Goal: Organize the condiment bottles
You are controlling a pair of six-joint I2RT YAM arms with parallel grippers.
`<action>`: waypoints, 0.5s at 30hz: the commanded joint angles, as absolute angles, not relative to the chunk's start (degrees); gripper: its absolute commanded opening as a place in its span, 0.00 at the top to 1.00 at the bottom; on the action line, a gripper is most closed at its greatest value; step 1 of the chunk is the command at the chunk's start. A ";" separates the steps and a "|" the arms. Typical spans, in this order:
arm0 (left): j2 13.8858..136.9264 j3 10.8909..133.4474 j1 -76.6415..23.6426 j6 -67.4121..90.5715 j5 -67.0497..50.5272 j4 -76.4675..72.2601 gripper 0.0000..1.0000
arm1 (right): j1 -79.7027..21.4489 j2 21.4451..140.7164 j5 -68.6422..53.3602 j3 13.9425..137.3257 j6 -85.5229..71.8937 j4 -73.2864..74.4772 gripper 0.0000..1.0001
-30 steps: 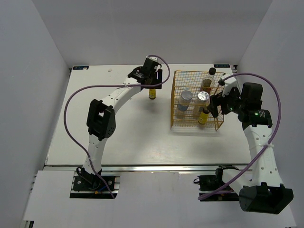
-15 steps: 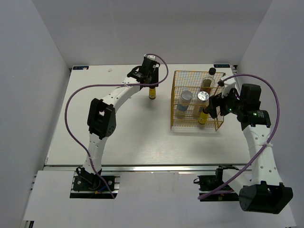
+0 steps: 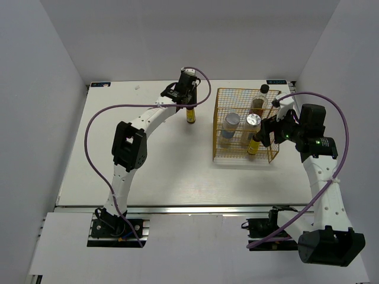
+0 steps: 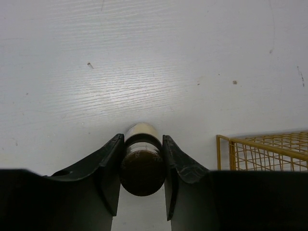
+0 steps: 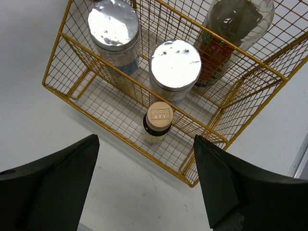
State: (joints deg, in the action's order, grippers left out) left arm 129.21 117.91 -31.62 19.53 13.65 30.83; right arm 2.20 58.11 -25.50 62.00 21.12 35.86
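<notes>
Condiment bottles (image 5: pixel 175 67): five are counted, four in the basket (image 3: pixel 217 124), one brown bottle (image 4: pixel 143 166) pinched by the left end effector (image 4: pixel 143 142). The right end effector (image 5: pixel 145 144) is spread.

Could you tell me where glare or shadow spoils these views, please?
Right wrist: the two silver lids glare white; the fingers are dark and featureless. Left wrist: a sheen on the table, the bottle in shadow between dark fingers. Top view: even light, a bright strip along the table's near edge.
</notes>
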 commanded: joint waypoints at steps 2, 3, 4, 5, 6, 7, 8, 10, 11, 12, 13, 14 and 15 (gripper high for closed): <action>122.79 117.16 -31.64 19.69 14.41 29.53 0.97 | 2.37 56.52 -25.93 61.61 20.04 33.05 0.15; 121.57 116.46 -31.64 19.51 14.94 29.62 1.00 | 2.37 56.43 -25.75 61.52 19.87 33.05 0.15; 120.33 116.37 -31.64 19.25 15.12 29.97 1.00 | 2.37 56.25 -25.66 61.44 19.78 32.96 0.15; 117.28 116.02 -31.64 18.64 15.20 30.41 1.00 | 2.37 56.25 -25.49 61.44 19.69 32.70 0.16; 115.51 114.36 -31.64 18.02 14.07 30.67 1.00 | 2.37 56.16 -25.31 61.35 19.43 32.61 0.15; 113.49 113.04 -31.64 17.41 13.19 30.67 1.00 | 2.37 56.08 -25.14 61.26 19.25 32.35 0.16; 108.94 111.55 -31.64 16.53 11.97 30.50 1.00 | 2.37 55.99 -24.79 61.17 19.07 31.82 0.16; 103.83 105.60 -31.64 15.39 6.26 29.27 1.00 | 2.37 55.46 -24.17 60.65 17.85 30.86 0.19; 101.01 103.03 -31.64 15.21 3.89 28.22 1.00 | 2.37 55.28 -23.91 60.47 17.41 29.46 0.25; 95.68 100.66 -31.64 15.12 -0.22 26.65 1.00 | 2.37 55.20 -23.91 60.29 16.45 28.83 0.33; 93.28 96.98 -31.64 15.20 -3.13 26.20 1.00 | 2.37 55.11 -23.73 60.29 15.74 28.22 0.43; 89.42 95.81 -31.64 16.25 -4.82 26.45 1.00 | 2.37 55.11 -23.56 60.29 15.21 27.34 0.68; 87.91 94.84 -31.73 16.52 -6.57 26.72 1.00 | 2.37 55.19 -23.47 60.29 14.68 27.07 0.81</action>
